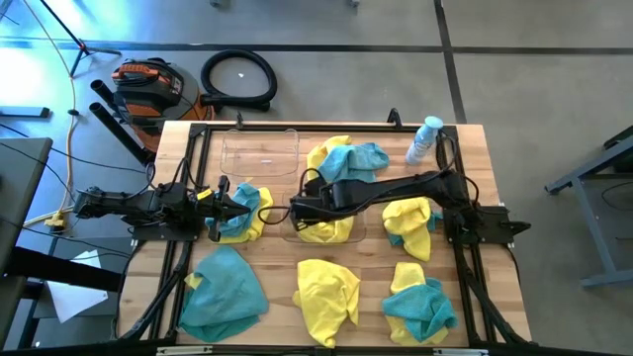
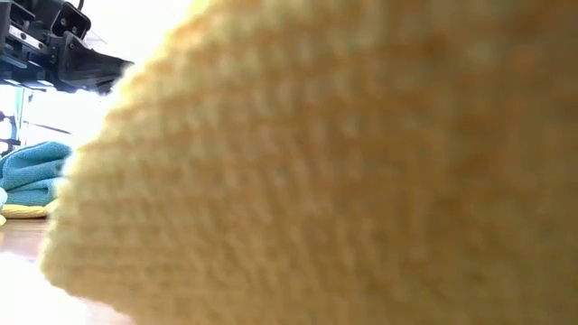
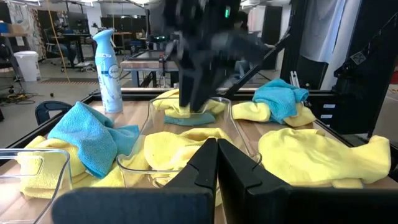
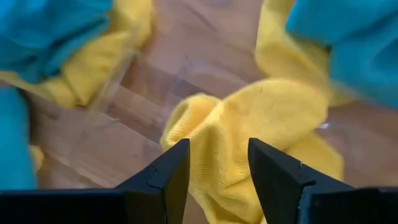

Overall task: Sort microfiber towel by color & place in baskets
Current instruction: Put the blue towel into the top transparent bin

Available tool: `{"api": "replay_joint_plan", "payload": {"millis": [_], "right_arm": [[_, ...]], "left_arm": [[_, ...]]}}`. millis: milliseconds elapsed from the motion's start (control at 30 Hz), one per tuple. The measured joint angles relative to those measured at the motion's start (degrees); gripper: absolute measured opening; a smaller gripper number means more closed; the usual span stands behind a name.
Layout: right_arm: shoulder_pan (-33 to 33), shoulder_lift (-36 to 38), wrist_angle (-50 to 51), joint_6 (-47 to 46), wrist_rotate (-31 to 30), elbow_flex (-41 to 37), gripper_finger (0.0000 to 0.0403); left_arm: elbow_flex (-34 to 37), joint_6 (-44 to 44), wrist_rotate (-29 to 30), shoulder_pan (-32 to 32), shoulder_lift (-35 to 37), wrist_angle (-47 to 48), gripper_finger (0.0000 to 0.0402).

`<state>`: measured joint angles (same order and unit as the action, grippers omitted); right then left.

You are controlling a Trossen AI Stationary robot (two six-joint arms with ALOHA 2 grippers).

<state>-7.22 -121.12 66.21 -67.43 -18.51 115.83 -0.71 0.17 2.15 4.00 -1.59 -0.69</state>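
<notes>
Hovering over the middle of the wooden table, the right gripper is reaching in from three o'clock, its tip above a clear basket that is holding a yellow towel. The right wrist view is showing what the overhead view cannot: its two dark fingers are standing apart with that yellow towel bulging between them, though whether they are touching the cloth I cannot tell. The left gripper is waiting at nine o'clock with its fingers pressed together, holding nothing, just beside a teal and yellow heap.

A second clear basket is sitting toward eleven o'clock, looking unfilled. More teal and yellow towels are lying at twelve o'clock, three o'clock, and along six o'clock: a teal one, a yellow one and a mixed heap. A spray bottle is standing at one o'clock.

Only the left wrist view is showing the bottle from the side, and the right arm dipping over the basket. The low view is being almost wholly blocked by yellow cloth.
</notes>
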Motion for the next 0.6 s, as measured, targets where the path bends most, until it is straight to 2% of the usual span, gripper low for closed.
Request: {"api": "replay_joint_plan", "payload": {"millis": [133,233,300,367,467,600], "right_arm": [[-2.37,0.14,7.10,3.34,-3.89,6.67,0.0156],[-4.68,0.20,13.84,3.69,-8.78,7.60,0.0152],[-5.84,0.18,20.33,1.01,-9.67,6.65,0.0146],[-6.96,0.39,24.56,-2.48,-10.00,4.30,0.0138],[-8.52,3.76,19.33,-3.14,-9.84,-3.08,0.0125],[-10.28,11.94,12.72,-6.01,-10.64,-14.92,0.0104]], "left_arm": [[-0.02,-0.03,0.00,-0.01,-0.01,0.00,0.0000],[0.00,-3.24,-0.02,0.05,-0.01,-0.01,0.0000],[-0.01,-5.27,-0.02,0.07,-0.01,-0.06,0.0000],[-0.02,-6.80,-0.02,0.07,-0.01,-0.04,0.0000],[0.00,-10.20,-0.02,0.07,-0.01,-0.11,0.0000],[-0.16,-13.57,0.00,0.14,-0.03,-0.47,0.0000]]}}
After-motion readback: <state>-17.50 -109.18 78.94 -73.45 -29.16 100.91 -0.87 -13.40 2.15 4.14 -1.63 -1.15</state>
